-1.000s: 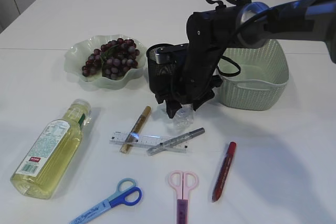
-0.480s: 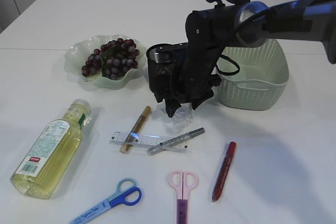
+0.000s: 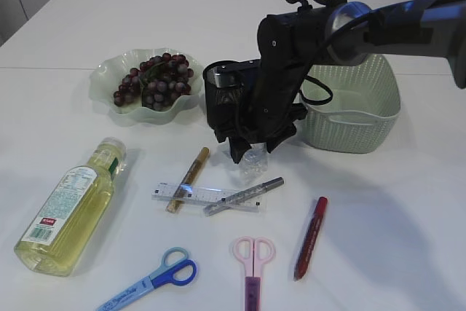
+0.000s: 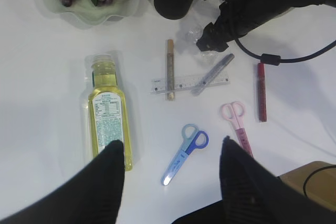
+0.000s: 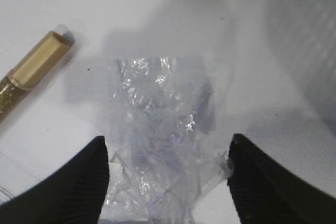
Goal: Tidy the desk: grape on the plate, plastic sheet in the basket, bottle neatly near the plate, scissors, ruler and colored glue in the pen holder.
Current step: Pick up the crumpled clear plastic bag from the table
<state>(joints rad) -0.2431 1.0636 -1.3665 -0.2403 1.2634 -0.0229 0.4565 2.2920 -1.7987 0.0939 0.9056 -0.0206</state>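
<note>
A crumpled clear plastic sheet (image 3: pixel 251 165) (image 5: pixel 163 129) lies in front of the black mesh pen holder (image 3: pixel 218 100). My right gripper (image 3: pixel 251 152) (image 5: pixel 168 148) is low over it and open, one finger on each side. The grape bunch (image 3: pixel 154 80) lies on the green plate (image 3: pixel 102 81). The bottle (image 3: pixel 69 209) (image 4: pixel 107 114) lies on its side. The ruler (image 3: pixel 204 196), gold glue (image 3: pixel 188 178), silver glue (image 3: pixel 244 196), red glue (image 3: pixel 311 237), blue scissors (image 3: pixel 156 278) and pink scissors (image 3: pixel 253 264) lie on the table. My left gripper (image 4: pixel 170 145) hangs high above, open and empty.
The pale green basket (image 3: pixel 357 114) stands to the right of the pen holder, behind the right arm. The gold glue's cap end (image 5: pixel 39 59) lies just left of the plastic sheet. A brown edge (image 4: pixel 310 182) shows at the table's near right corner.
The right arm has stayed still over the plastic sheet. Everything on the table stays where it was.
</note>
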